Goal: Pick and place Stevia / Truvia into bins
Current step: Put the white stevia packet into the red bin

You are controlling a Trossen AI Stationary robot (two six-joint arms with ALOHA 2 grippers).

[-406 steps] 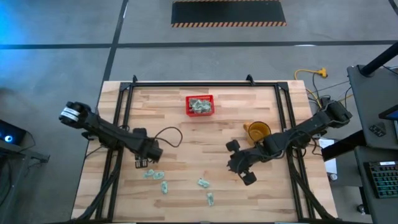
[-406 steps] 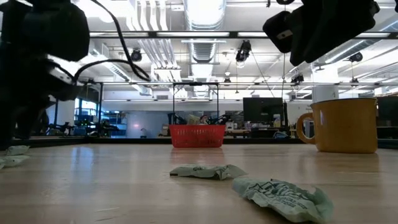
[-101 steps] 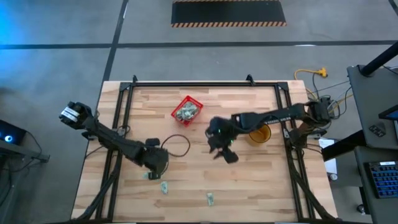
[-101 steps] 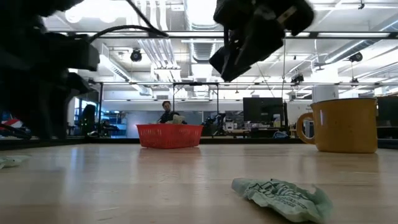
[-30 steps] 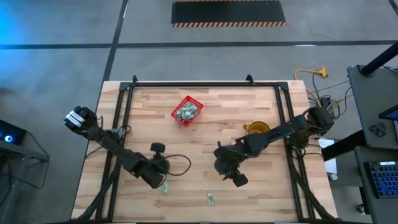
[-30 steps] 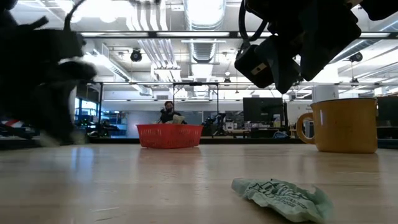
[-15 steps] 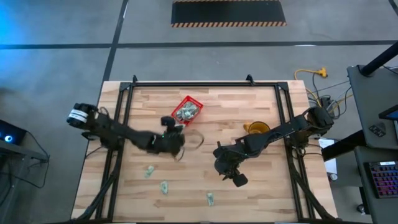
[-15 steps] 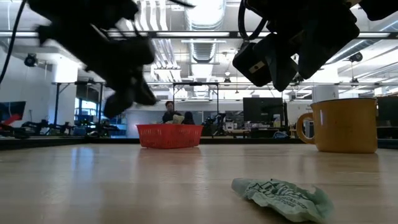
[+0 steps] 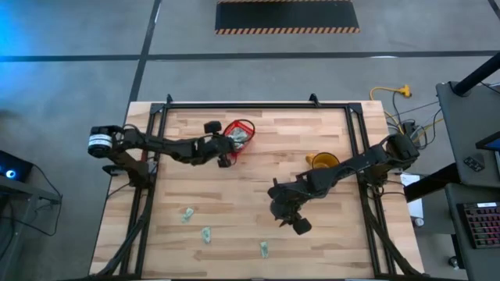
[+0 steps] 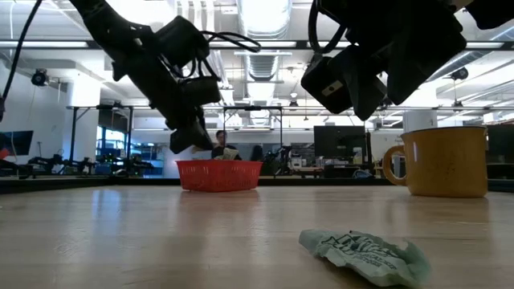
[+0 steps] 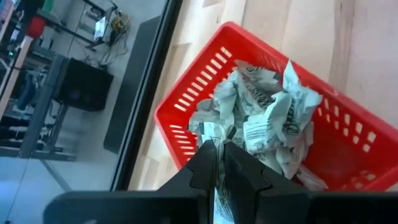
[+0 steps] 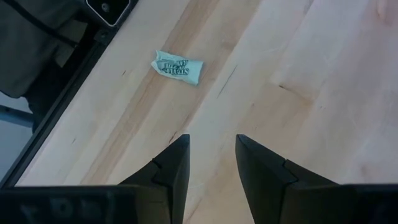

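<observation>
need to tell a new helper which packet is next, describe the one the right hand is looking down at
Start at the yellow ceramic mug on the light wooden table; the open right hand hangs just nearer the front edge. The crumpled pale green paper sachet lies beyond it by that edge, the rightmost of three loose ones.

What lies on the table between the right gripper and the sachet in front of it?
Nothing: the right wrist view shows only bare wood between the open right gripper and the Stevia sachet.

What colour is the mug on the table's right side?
The mug is mustard yellow, clearest in the low view.
</observation>
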